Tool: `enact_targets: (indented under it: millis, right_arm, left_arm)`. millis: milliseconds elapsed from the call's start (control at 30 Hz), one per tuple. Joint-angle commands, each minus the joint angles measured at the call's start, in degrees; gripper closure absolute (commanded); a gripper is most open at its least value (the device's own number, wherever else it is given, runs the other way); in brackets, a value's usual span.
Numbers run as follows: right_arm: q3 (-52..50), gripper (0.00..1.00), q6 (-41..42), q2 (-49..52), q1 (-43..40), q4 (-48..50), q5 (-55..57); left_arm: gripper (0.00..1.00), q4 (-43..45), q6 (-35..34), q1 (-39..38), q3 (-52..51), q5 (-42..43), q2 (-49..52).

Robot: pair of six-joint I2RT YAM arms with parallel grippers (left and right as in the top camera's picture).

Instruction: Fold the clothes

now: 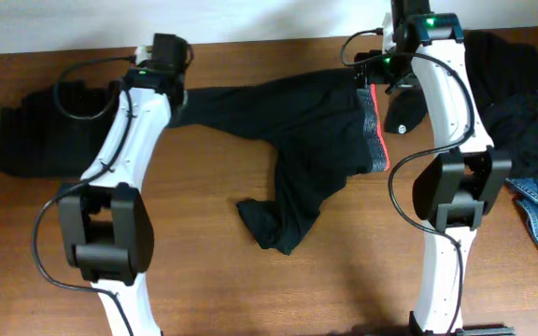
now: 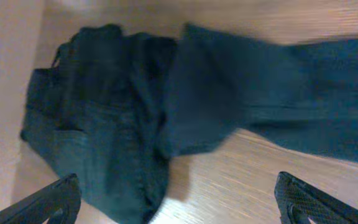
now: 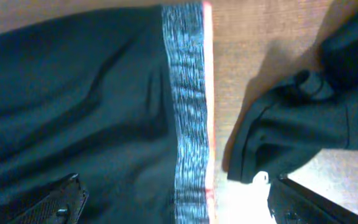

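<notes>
A brown wooden table (image 1: 250, 289) with fine grain in its surface fills almost the whole view, and behind its far edge there is a strip of pale, plain wall (image 1: 204, 19).

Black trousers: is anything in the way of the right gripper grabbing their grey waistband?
Nothing visible is. In the right wrist view the grey waistband of the black trousers lies bare under the open right gripper. Another black garment lies beside the waistband on the table, not over it.

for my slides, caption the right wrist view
Right gripper open over black trousers, grey waistband and red-orange edge showing, another dark garment alongside.
</notes>
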Motion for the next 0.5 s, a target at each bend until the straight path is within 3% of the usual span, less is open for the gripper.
enact_targets:
  millis: [0,267,467]
  right_arm:
    - [1.2,0.01,0.0,-6.6,-2.0,-3.3,-4.0]
    - [1.2,0.01,-1.0,-12.7,-8.2,-16.9,-11.4]
    - [1.2,0.01,-1.5,-17.7,-10.7,-20.3,-11.5]
  left_arm:
    - [0.01,-1.6,-1.4,-4.4,0.2,2.5,-10.0]
    - [0.01,-8.9,-4.4,-8.4,0.2,12.4,-16.2]
    - [0.01,-10.4,-4.4,-8.5,0.2,17.7,-16.7]
